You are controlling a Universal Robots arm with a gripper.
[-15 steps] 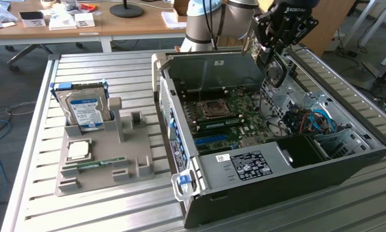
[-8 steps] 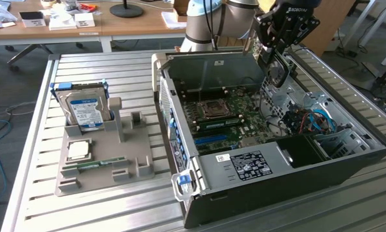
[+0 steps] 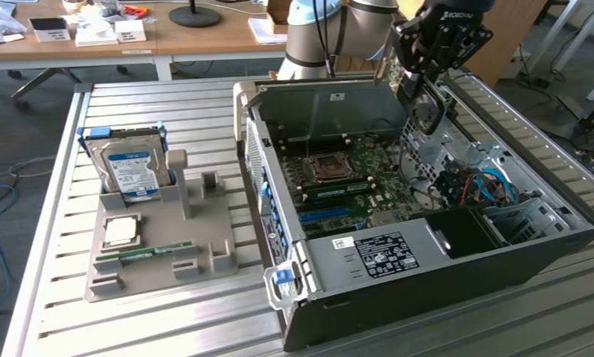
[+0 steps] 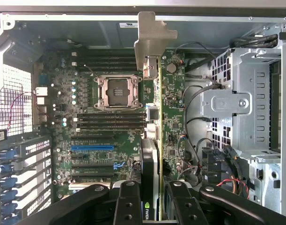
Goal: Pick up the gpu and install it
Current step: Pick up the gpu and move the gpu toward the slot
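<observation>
The gpu [image 4: 153, 140] sat edge-on in the gripper [image 4: 156, 206], whose fingers were clamped against the card's two flat faces, its silvery bracket [image 4: 152, 35] at the end away from them. In the exterior view it was held up over the open computer case [image 3: 535, 245], above the motherboard [image 3: 347, 178], toward that view's right.

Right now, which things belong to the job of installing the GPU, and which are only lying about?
Job: gpu, held in the gripper; open computer case; motherboard.
Lying about: hard drive, memory stick, processor chip, all on the grey holder.
</observation>
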